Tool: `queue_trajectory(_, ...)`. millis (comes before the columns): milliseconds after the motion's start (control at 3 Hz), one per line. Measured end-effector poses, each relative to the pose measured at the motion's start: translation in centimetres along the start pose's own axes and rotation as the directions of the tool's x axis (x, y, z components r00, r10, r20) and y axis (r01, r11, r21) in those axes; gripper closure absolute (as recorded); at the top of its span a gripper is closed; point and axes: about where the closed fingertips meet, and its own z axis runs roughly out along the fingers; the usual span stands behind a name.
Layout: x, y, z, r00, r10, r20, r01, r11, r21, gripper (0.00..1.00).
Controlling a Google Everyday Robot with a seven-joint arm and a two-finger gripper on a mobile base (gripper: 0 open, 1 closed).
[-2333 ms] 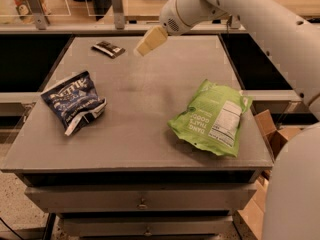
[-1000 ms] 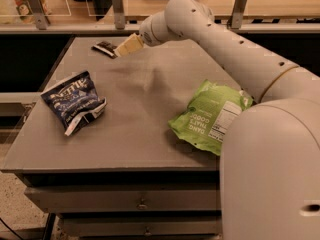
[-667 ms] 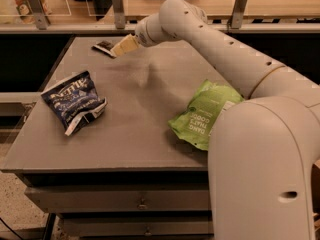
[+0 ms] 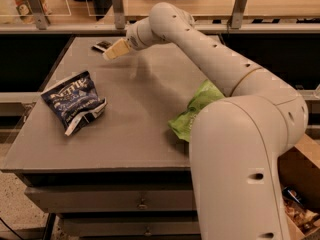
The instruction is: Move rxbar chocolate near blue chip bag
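The rxbar chocolate (image 4: 102, 46) is a small dark bar with white patches, lying near the table's far left edge; the gripper partly hides it. The gripper (image 4: 111, 52) hangs just over the bar's right end, its cream fingers pointing down and left. The blue chip bag (image 4: 73, 102) is navy with white lettering and lies on the left side of the table, well in front of the bar. The arm reaches in from the lower right across the table.
A light green bag (image 4: 196, 109) lies at the right of the grey table (image 4: 135, 134), mostly hidden behind the arm. A rail with posts (image 4: 118, 6) runs behind the table. A cardboard box (image 4: 300, 184) stands at the lower right.
The gripper has moved left and down across the table's far side, from the middle to just over the rxbar. The arm now covers most of the green bag. Both bags lie where they were.
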Motion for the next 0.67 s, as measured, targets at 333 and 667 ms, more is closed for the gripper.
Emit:
queue_trajectory(333, -0.1, 1.1, 1.2, 1.0, -0.006, 0.002, 0.006, 0.9994, -0.033, 0.0)
queue_trajectory(667, 0.0, 2.7, 2.7, 1.0, -0.016, 0.002, 0.017, 0.9974, -0.07, 0.0)
